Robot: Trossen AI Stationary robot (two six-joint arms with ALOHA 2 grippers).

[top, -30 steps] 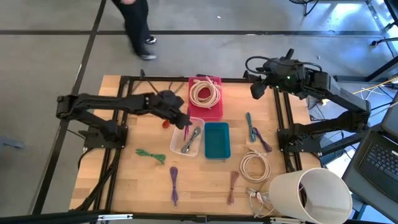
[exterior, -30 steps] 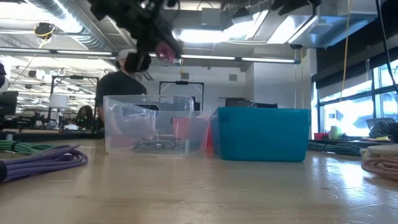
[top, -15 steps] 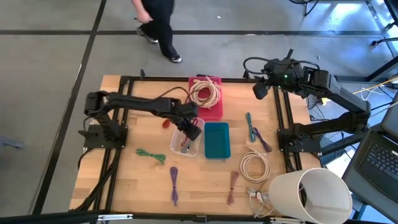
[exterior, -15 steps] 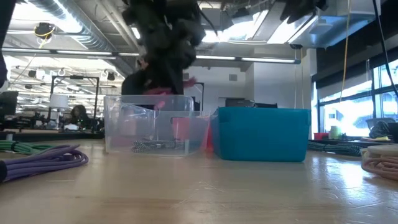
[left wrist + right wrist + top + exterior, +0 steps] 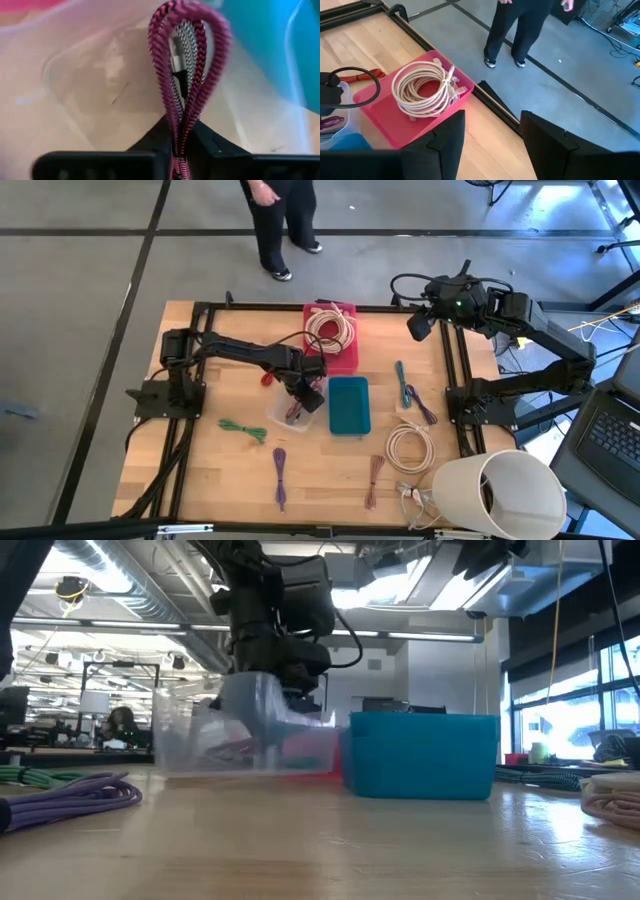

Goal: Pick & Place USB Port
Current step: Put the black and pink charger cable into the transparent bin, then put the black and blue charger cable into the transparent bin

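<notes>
The pink braided USB cable (image 5: pixel 187 60) is folded into a bundle, and its looped end reaches out past my left gripper (image 5: pixel 181 145), which is shut on it. That gripper (image 5: pixel 305 388) stands down inside the clear bin (image 5: pixel 288 414), left of the teal bin (image 5: pixel 348 405). A black-and-white braided cable (image 5: pixel 186 47) shows behind the loop, on the bin's floor. In the low view the gripper (image 5: pixel 275 670) reaches into the clear bin (image 5: pixel 230 735) from above. My right gripper (image 5: pixel 492 145) is open and waits high over the far right corner (image 5: pixel 415 325). My left gripper pinches the folded pink cable between its two fingers, across several strands of the bundle (image 5: pixel 179 131). The fingers come from above, pointing down into the clear bin. The looped end (image 5: pixel 185 15) extends beyond the fingertips toward the bin's floor; whether it touches the floor I cannot tell.
A pink bin (image 5: pixel 342 358) with a coiled white cable (image 5: pixel 328 330) sits at the far side. Loose cables lie around: green (image 5: pixel 243 430), purple (image 5: pixel 280 477), brown (image 5: pixel 373 480), a white coil (image 5: pixel 410 448). A white cylinder (image 5: pixel 500 490) stands near right. A person (image 5: pixel 285 220) walks beyond the far edge.
My left gripper has carried the pink cable down into the clear bin. The clear bin has shifted toward the left and turned slightly on the table. The person has walked to the right behind the table.
</notes>
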